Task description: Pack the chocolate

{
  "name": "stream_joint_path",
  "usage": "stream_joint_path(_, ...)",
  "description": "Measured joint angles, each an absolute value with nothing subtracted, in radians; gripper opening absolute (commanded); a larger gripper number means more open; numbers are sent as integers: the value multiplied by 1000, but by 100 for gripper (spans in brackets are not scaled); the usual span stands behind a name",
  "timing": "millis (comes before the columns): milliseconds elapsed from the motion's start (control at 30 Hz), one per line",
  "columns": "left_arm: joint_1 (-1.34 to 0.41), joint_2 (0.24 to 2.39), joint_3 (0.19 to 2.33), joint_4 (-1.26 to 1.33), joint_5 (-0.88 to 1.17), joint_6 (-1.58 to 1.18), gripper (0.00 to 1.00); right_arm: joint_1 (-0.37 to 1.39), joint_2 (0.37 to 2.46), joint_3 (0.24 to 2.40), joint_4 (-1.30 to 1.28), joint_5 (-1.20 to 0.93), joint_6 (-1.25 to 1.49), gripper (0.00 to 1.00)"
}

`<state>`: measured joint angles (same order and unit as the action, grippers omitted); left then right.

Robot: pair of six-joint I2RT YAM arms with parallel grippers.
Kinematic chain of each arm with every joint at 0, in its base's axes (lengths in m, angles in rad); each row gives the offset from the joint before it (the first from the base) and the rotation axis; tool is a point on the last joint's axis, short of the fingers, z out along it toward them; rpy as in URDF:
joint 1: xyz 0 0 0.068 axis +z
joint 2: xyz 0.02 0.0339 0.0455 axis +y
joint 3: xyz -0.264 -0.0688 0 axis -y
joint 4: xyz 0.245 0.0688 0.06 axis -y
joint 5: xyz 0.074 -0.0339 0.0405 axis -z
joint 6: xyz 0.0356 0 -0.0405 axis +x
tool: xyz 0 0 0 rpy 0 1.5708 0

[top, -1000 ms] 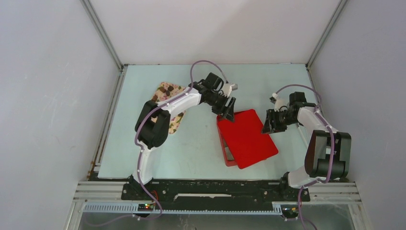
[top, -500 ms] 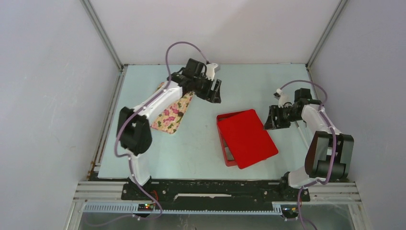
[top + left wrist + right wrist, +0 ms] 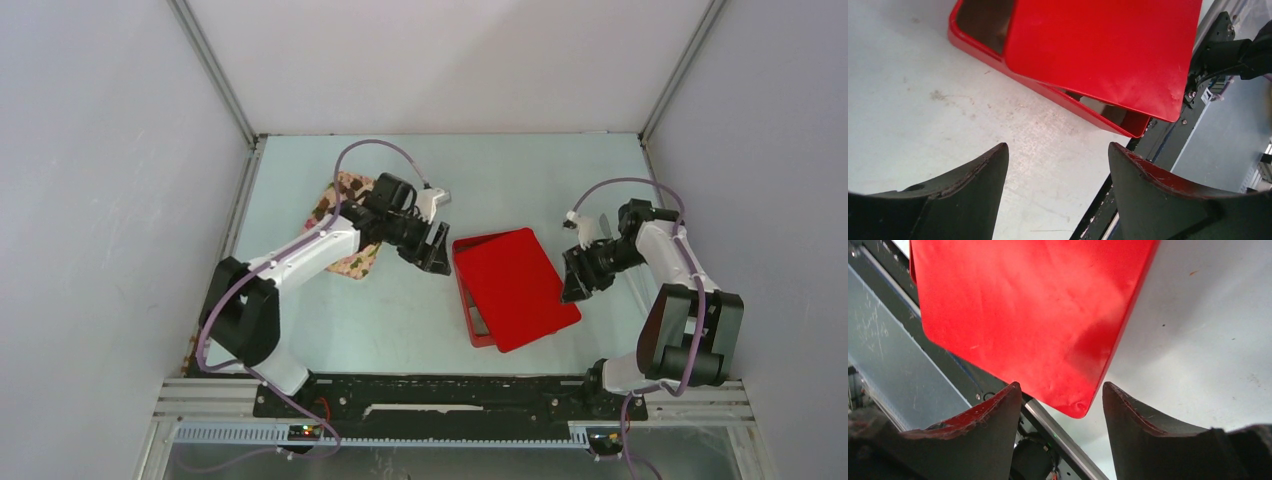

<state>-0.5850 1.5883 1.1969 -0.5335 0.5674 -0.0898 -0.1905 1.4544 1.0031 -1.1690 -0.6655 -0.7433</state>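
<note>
Moved: left gripper (image 3: 434, 262) came from beyond the red box (image 3: 463, 295) to its left edge; right gripper (image 3: 573, 290) slid nearer along its right edge.
Fingers: both pairs spread, holding nothing.
Chocolate (image 3: 322, 208): on floral cloth (image 3: 352, 264) left of box, apart from left fingers.

chocolate (image 3: 323, 207) on cloth (image 3: 358, 263), box (image 3: 466, 300) rightward (lid (image 3: 515, 285) askew)

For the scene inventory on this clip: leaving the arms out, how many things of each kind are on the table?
Red box: 1
Red lid: 1
Floral cloth: 1
Chocolates: some on the cloth, partly hidden and too small to count
Long pale utensil: 1
Total: 4 counted
</note>
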Motion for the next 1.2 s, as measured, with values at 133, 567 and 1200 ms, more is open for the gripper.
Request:
stream_joint_path(133,-622,1608,1197,-507,581,-80,77,-175,1454,1003,-1213,-665,-795,64)
stream_joint_path(567,-645,1706,1198,-498,580,-79,76,-73,1454,1012,-1195,-667,-772,62)
stream_joint_path(1200,-645,1706,1198,-510,559,-78,76,-188,1127,841,-1227,-553,-1435,81)
